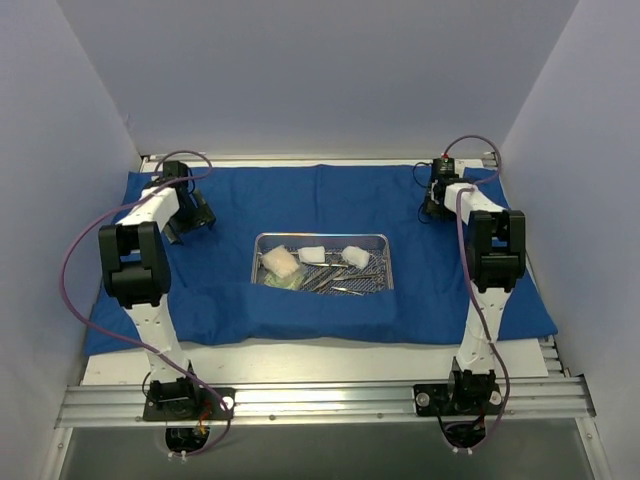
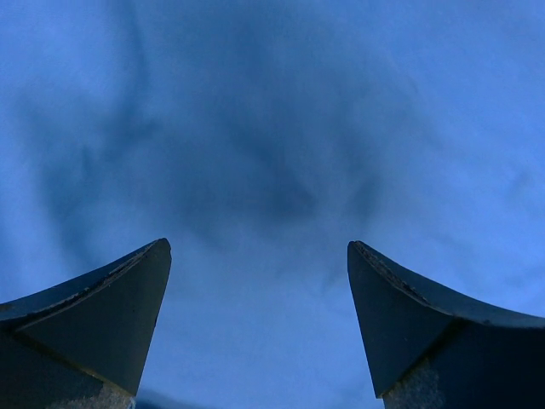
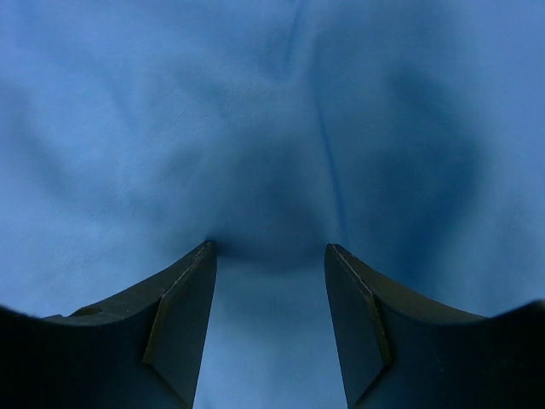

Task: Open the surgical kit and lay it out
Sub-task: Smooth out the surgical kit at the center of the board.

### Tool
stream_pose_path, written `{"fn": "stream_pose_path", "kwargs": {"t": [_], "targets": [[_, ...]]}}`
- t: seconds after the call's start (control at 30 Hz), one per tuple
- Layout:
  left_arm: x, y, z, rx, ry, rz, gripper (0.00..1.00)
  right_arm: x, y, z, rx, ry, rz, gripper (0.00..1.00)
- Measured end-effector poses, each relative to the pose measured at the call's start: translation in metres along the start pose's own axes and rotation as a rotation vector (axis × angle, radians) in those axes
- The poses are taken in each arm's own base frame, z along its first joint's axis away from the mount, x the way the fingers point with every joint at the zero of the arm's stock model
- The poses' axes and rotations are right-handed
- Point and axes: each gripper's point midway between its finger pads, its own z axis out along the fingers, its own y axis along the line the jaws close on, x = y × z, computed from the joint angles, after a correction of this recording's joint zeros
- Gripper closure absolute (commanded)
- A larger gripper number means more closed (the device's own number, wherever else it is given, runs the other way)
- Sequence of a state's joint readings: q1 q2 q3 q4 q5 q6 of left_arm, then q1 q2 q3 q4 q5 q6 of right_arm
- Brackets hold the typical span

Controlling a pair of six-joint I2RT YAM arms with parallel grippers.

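The blue cloth drape (image 1: pixel 330 200) lies spread flat over the table. The steel wire-mesh tray (image 1: pixel 322 239) sits on it at the centre, holding white gauze pads (image 1: pixel 312 254), a clear packet (image 1: pixel 280 280) and steel instruments (image 1: pixel 345 280). My left gripper (image 1: pixel 185 232) is low over the drape's left part, open and empty; its wrist view shows only blue cloth (image 2: pixel 272 128) between the fingers (image 2: pixel 128 315). My right gripper (image 1: pixel 430 210) is low over the drape's far right part, open and empty, with blue cloth (image 3: pixel 272 128) filling its view.
The drape's front edge hangs near the table's white front strip (image 1: pixel 320 355). An aluminium rail (image 1: pixel 320 400) carries both arm bases. White walls enclose the left, back and right sides.
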State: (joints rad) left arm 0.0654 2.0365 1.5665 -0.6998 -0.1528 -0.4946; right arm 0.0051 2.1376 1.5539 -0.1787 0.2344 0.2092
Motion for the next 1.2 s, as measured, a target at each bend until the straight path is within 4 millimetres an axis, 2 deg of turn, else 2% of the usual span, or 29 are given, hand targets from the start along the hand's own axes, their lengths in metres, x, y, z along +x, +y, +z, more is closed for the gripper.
{"fn": "stream_pose_path", "kwargs": {"t": [0.03, 0.13, 0.2, 0.37, 0.6, 0.73, 0.9, 1.03, 1.1, 1.17, 1.2], "targets": [[0.000, 0.000, 0.005, -0.005, 0.004, 0.001, 0.06, 0.002, 0.000, 0.007, 0.002, 0.010, 0.000, 0.51], [-0.002, -0.001, 0.021, -0.022, 0.026, 0.001, 0.06, -0.022, 0.000, 0.024, -0.009, -0.023, 0.034, 0.52], [-0.007, 0.000, 0.031, -0.036, 0.033, -0.003, 0.06, -0.029, -0.005, 0.037, -0.010, -0.027, 0.059, 0.52], [-0.023, -0.001, 0.038, -0.057, 0.032, -0.007, 0.06, -0.049, -0.016, 0.054, -0.013, -0.048, 0.092, 0.55], [-0.042, -0.007, 0.048, -0.069, 0.035, -0.006, 0.06, -0.073, -0.014, 0.072, -0.027, -0.077, 0.105, 0.56], [-0.051, -0.011, 0.051, -0.069, 0.035, 0.000, 0.06, -0.084, -0.013, 0.080, -0.035, -0.088, 0.107, 0.53], [-0.061, -0.014, 0.050, -0.062, 0.022, 0.016, 0.06, -0.085, -0.017, 0.078, -0.032, -0.079, 0.084, 0.42], [-0.073, -0.017, 0.037, -0.046, -0.008, 0.019, 0.06, -0.082, -0.021, 0.072, -0.024, -0.058, 0.052, 0.33], [-0.078, -0.018, 0.022, -0.031, -0.031, 0.019, 0.06, -0.076, -0.022, 0.061, -0.022, -0.045, 0.033, 0.30], [-0.075, -0.017, 0.001, -0.016, -0.052, 0.019, 0.06, -0.066, -0.026, 0.042, -0.019, -0.029, 0.020, 0.27], [-0.071, -0.016, -0.014, -0.010, -0.059, 0.020, 0.06, -0.058, -0.026, 0.029, -0.019, -0.017, 0.009, 0.19]]}}
